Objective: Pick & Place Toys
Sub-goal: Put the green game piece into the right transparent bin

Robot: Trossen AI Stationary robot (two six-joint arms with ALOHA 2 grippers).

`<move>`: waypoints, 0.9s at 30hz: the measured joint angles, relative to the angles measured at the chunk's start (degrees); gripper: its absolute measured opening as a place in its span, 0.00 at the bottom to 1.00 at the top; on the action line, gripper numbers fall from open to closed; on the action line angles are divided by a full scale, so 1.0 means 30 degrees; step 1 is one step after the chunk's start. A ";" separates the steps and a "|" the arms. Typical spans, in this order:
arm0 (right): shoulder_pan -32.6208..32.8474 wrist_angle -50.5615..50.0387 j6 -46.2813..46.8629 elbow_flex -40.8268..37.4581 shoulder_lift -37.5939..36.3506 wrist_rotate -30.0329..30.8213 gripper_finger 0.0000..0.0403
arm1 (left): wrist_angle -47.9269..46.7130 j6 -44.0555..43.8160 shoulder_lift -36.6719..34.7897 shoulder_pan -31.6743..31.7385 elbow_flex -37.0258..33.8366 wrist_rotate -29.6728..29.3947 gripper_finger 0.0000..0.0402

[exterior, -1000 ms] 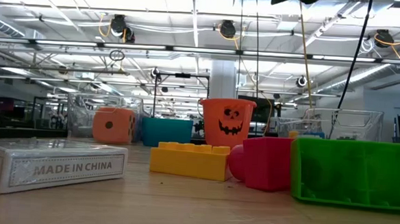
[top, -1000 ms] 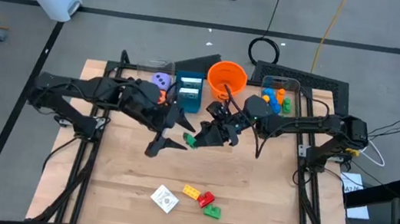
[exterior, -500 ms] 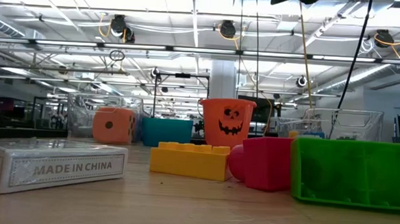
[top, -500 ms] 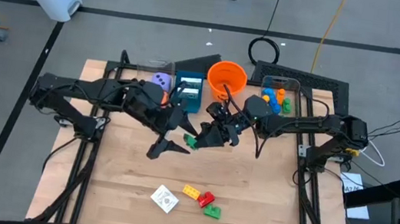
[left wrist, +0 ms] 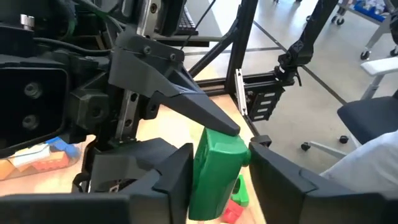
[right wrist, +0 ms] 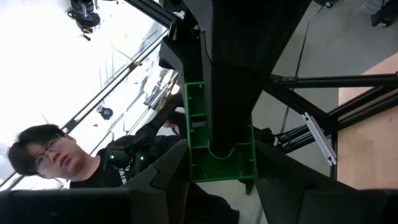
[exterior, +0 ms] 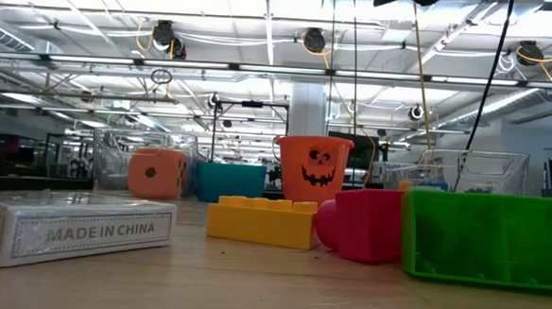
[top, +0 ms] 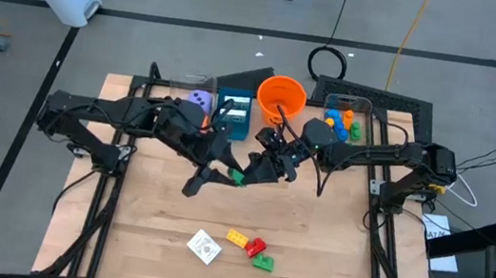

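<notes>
A green building brick (top: 237, 174) hangs in mid-air over the table's middle, between my two grippers. My left gripper (top: 228, 169) comes at it from the left and is shut on it. My right gripper (top: 250, 170) comes from the right and is also shut on it. In the left wrist view the brick (left wrist: 217, 168) stands between my left fingers, with a right finger reaching onto its top. In the right wrist view the brick's hollow underside (right wrist: 219, 146) shows, partly covered by a dark left finger. Both grippers are out of the low view. My left gripper pinches the green brick's two opposite sides (left wrist: 198, 177) between its two fingers, coming nearly level from the table's left. The brick is lifted clear of the table. My right gripper pinches the brick's side walls (right wrist: 191, 168) between its two fingers, coming from the table's right. The left finger hides the brick's middle.
Near the front edge lie a white card box (top: 204, 247), a yellow brick (top: 237, 237), a red brick (top: 255, 247) and a green brick (top: 262, 263). At the back stand an orange bucket (top: 282, 94), a teal box (top: 232, 113), a purple die (top: 199, 100) and clear bins (top: 344, 123).
My left gripper's fingers have closed in on the green brick and taken hold of it, while my right gripper has kept its hold and stayed still. The brick has stayed in place above the table.
</notes>
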 joint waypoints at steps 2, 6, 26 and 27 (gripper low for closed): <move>0.0000 -0.0007 0.0056 0.0000 0.0000 -0.0010 0.36 | 0.0006 0.0033 0.0000 -0.0007 0.0000 0.0085 0.36; 0.0000 0.0029 0.0080 0.0001 0.0007 -0.0021 0.36 | 0.0200 0.0113 0.0000 -0.0021 0.0000 0.0182 0.29; -0.0365 0.1945 -0.0029 -0.0007 0.0022 0.0389 0.46 | 0.1081 -0.0936 -0.2298 0.1302 -0.0007 0.1224 0.27; -0.0409 0.2060 -0.0022 -0.0007 0.0022 0.0799 0.46 | 0.1052 -0.0993 -0.2596 0.1436 -0.0007 0.1212 0.28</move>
